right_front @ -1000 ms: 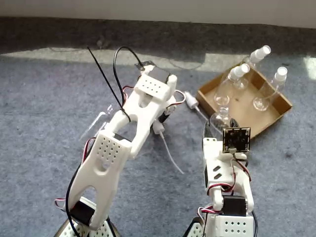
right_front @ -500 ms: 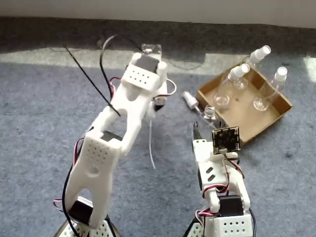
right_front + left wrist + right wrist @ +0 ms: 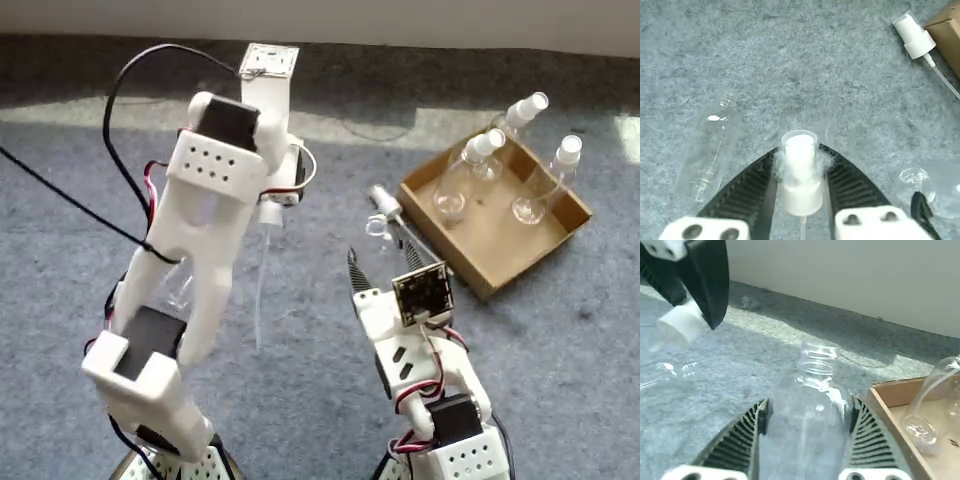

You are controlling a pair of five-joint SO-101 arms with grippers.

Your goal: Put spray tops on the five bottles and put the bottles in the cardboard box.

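My left gripper [image 3: 800,150] is shut on a white spray top [image 3: 801,172] and holds it above the carpet; its thin tube [image 3: 262,290] hangs down. My right gripper [image 3: 809,407] is shut on a clear bottle [image 3: 807,390], upright with its threaded neck [image 3: 817,354] uncapped. In the right wrist view the held spray top [image 3: 682,322] hangs off to one side of that neck and higher, apart from it. In the high view the held bottle [image 3: 377,228] stands well to the right of the left gripper [image 3: 270,205]. A cardboard box [image 3: 540,245] holds three capped bottles [image 3: 480,150].
A second clear bottle [image 3: 710,150] lies uncapped on the grey carpet under the left arm. A loose spray top [image 3: 383,203] with its tube lies on the carpet just left of the box. A dark strip and pale wall run along the far edge.
The left arm has risen and swung forward and left, lifting the spray top off the carpet. The right arm has carried the bottle left, away from the box.
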